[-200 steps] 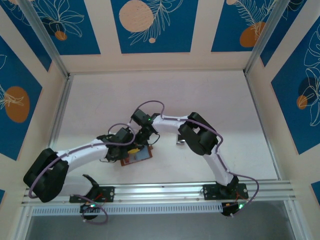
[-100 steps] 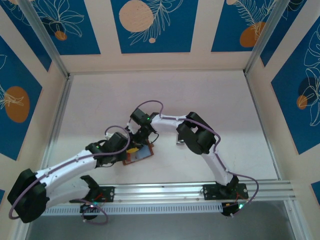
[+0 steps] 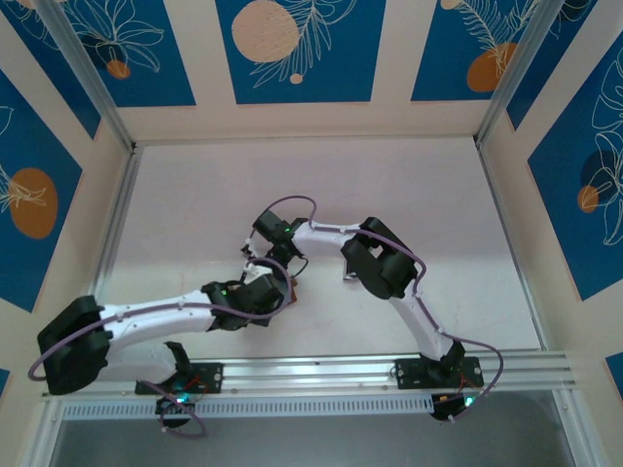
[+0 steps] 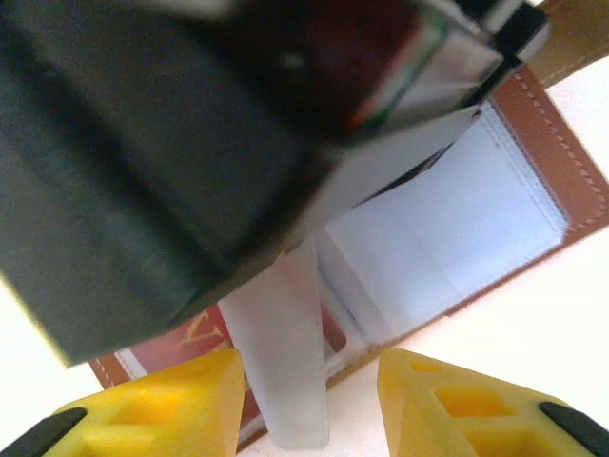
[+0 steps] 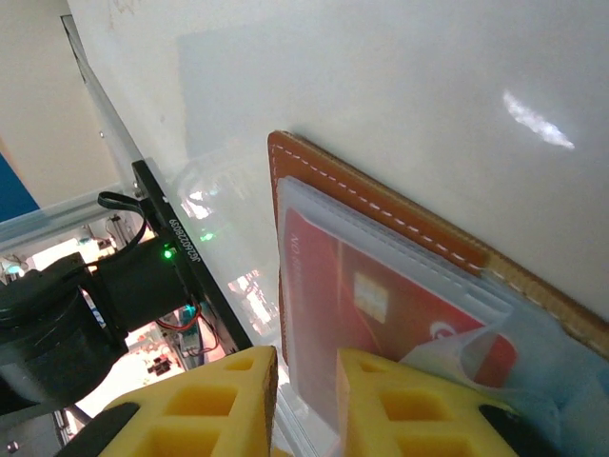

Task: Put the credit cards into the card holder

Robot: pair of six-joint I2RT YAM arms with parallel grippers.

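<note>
Table [image 3: 195,195], white | card holder [image 5: 381,205], brown, lying open near table centre beneath both claws | left claw [image 4: 309,409] spread open above clear pockets [image 4: 457,228] | right claw [image 5: 306,400] slightly open at card holder's pocket edge | red card [image 5: 381,286] inside pocket

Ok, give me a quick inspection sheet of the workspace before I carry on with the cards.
Surface: white table, no spills or marks seen.
Job's things: card holder lies open; a red card sits in its clear sleeve.
Clutter: small grey piece by the right arm, too small to identify.
Claws: left claw open at the holder's edge; right claw nearly closed, fingers still apart at the sleeve's edge.
Cables: purple cables loop along both arms, no snag seen.
Surroundings: blue patterned wall panels, metal frame posts.
</note>
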